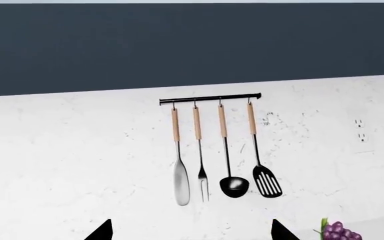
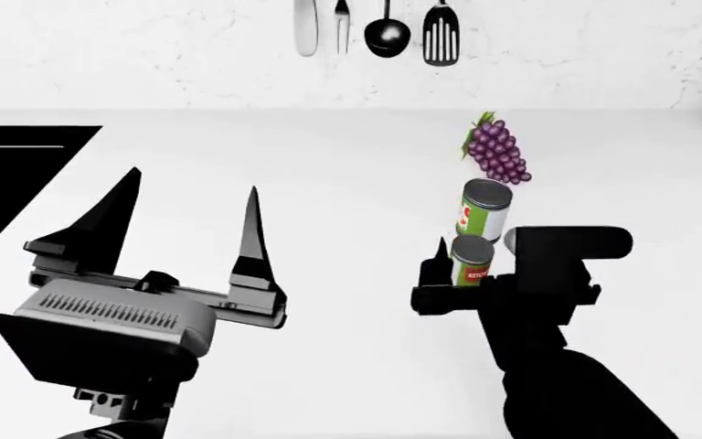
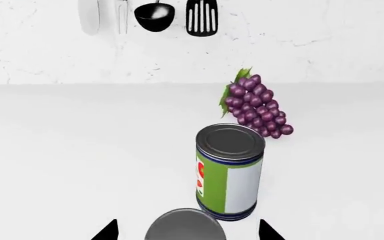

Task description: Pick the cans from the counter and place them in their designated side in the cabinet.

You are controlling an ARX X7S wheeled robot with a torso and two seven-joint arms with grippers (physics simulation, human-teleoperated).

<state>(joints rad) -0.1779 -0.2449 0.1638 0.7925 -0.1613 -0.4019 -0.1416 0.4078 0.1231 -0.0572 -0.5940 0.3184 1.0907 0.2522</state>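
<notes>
Seen from the head view, two cans are standing upright on the counter (image 2: 326, 183), one behind the other: the far can (image 2: 485, 208) with a green-and-white label, and the near can (image 2: 472, 261) just in front of it, with a green-and-red label. The right gripper (image 2: 473, 265) is sitting around the near can, a dark fingertip showing at the can's left and the gripper body at its right; whether the jaws are pressing the can or only bracketing it cannot be told. The right wrist view is showing what the head view hides: the near can's grey top (image 3: 184, 226) lying between the two black fingertips (image 3: 105, 231), with the far can (image 3: 229, 172) right behind it and the grapes (image 3: 257, 106) a little beyond that, near the wall. The left gripper (image 2: 186, 224) is hanging released over bare counter well to the left of the cans, its jaws spread wide. The left wrist view is looking at the wall instead, showing a rail (image 1: 210, 98) with four utensils, an outlet (image 1: 360, 130), and a corner of the grapes (image 1: 339, 232). A black sink (image 2: 10, 174) is cutting into the counter's left edge, close to the left gripper; between the two arms, open white counter is running back to the wall.
</notes>
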